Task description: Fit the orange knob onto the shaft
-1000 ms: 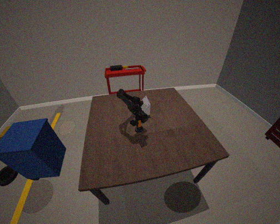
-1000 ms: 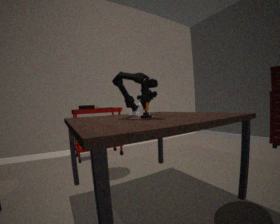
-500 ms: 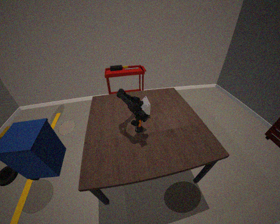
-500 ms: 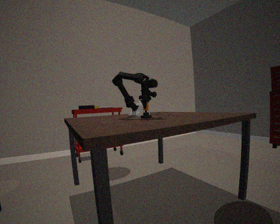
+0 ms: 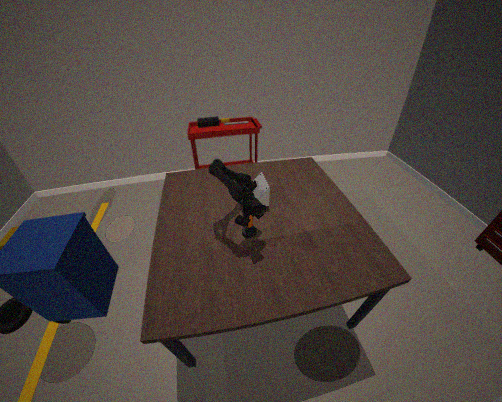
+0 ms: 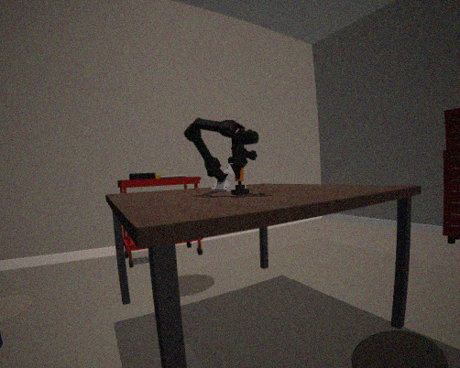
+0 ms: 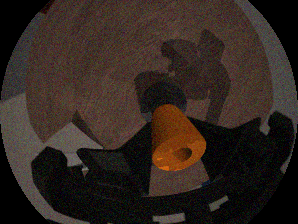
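Observation:
The orange knob is upright between the fingers of my gripper, which is shut on it. The knob's open top hole faces the wrist camera. The round dark pedestal stands on the table below the knob. In the exterior view a short dark piece of the shaft shows between knob and pedestal, so the knob is not down on the pedestal. Whether the shaft's tip is inside the knob is hidden. The flat sides cannot be made out.
The brown table carries the arm and a white angular piece beside the arm. A red cart stands behind the table. A blue box is at the left.

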